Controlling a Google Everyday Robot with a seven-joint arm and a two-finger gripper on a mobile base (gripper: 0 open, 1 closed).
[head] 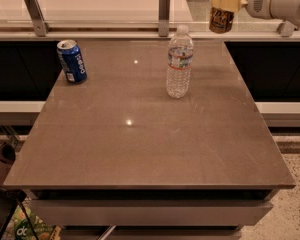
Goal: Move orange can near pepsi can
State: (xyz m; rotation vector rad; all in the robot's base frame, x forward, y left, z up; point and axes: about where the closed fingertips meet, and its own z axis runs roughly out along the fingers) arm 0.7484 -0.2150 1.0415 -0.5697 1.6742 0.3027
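Note:
The orange can (221,20), golden-orange with dark script, hangs in the air at the top right, above the table's far right corner. My gripper (225,1) is shut on its upper part, with the white arm reaching in from the right. The pepsi can (72,61), blue with white lettering and a silver top, stands upright at the table's far left. The two cans are far apart, with a water bottle between them.
A clear water bottle (179,62) stands upright in the far middle of the brown table (150,144). A glass rail with metal posts (164,13) runs along the far edge. Dark gaps lie left and right of the table.

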